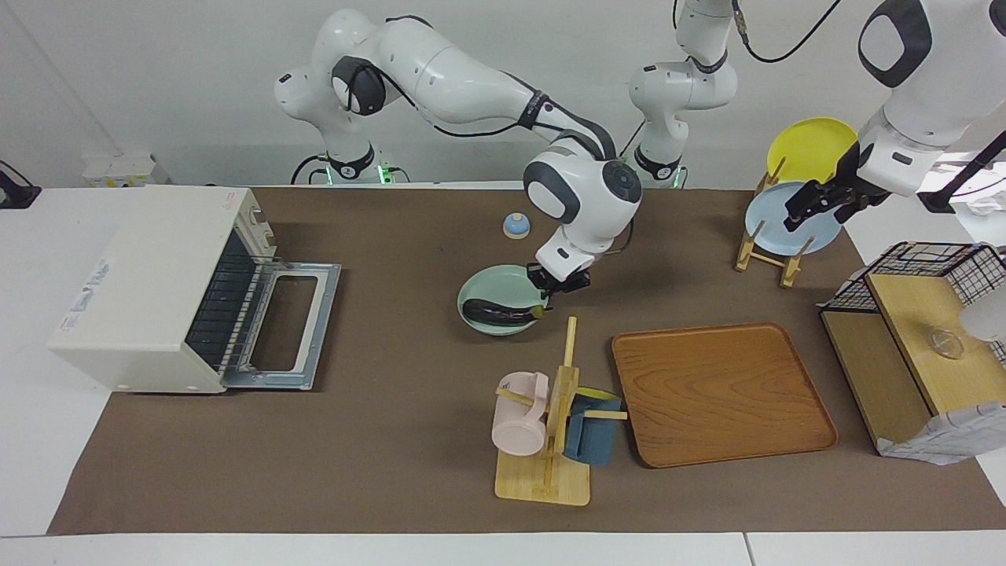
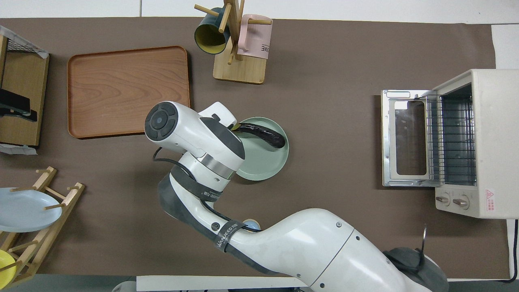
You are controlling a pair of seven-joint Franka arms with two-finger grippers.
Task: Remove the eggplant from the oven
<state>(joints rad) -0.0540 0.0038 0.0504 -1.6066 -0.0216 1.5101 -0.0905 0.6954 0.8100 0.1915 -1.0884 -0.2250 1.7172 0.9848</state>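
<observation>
The eggplant (image 1: 501,313) lies on a mint-green plate (image 1: 491,288) mid-desk, well apart from the open oven (image 1: 153,287), while the right claw (image 1: 556,284), grip unclear, sits by its stem and should lift straight up; the left claw (image 1: 821,203) waits over the wooden shelf (image 1: 766,251).

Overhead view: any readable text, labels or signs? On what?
"WANJEED" or similar, blurred: strap on the right arm.
"ME", end of a cut-off word: pink mug.
Red warning triangle sticker, print too small: oven.
Label on the oven top in the facing view: unreadable.
</observation>
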